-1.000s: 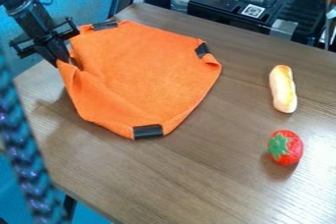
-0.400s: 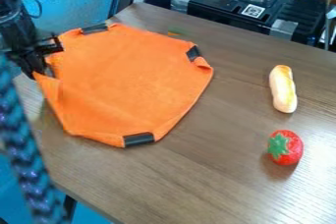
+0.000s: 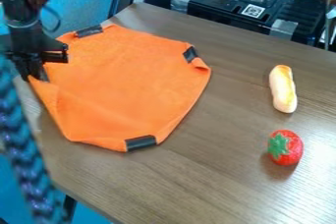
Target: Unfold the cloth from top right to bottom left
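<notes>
Cloth [image 3: 125, 83], in the camera view, lies on the table [image 3: 197, 169] with its left corner at the gripper [image 3: 34, 74], close to the table's left edge. The gripper is nearly shut, pinching that corner. Between the cloth's right side and the bread [image 3: 283, 89] runs a broad stretch of tabletop; the strawberry [image 3: 285, 148] sits right of the cloth, nearer the camera than the bread.

Soft, matte orange fabric makes a many-sided shape, creased toward its left and lower edges, with dark patches at its top, right and bottom. Right of it, the bread is long, rounded and pale gold, the strawberry plump and red with a green top.

Brown wood grain shows under the cloth. Beyond it stand a black toy stove [image 3: 236, 4] and a blue panel [image 3: 85, 2]; left of it, a shiny blue braided cord [image 3: 25, 161] slants through the foreground.
</notes>
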You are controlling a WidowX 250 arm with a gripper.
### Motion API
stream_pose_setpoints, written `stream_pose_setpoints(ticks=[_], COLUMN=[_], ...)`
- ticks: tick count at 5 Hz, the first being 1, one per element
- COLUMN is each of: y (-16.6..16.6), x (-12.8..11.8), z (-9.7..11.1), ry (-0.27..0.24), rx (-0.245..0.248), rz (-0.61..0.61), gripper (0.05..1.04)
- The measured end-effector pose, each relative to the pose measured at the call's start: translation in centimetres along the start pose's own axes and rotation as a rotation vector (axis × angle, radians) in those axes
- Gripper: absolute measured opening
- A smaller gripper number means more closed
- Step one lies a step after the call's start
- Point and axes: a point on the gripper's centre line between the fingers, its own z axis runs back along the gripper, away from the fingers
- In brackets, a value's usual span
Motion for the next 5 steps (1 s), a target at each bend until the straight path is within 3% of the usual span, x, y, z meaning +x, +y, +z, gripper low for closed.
stream_pose_setpoints(ticks=[1, 2, 3, 4, 5], y=[-0.2, 0.0, 0.2, 0.7, 1.3], x=[-0.5, -1.1, -0.9, -0.4, 0.1], z=[-0.1, 0.1, 1.5, 3.9, 6.5], ry=[-0.008, 0.044, 0.081, 0.081, 0.097], rx=[0.068, 0.081, 0.046, 0.007, -0.056], rz=[-0.012, -0.004, -0.008, -0.032, -0.087], gripper=[0.065, 0.2, 0.44, 0.741, 0.979])
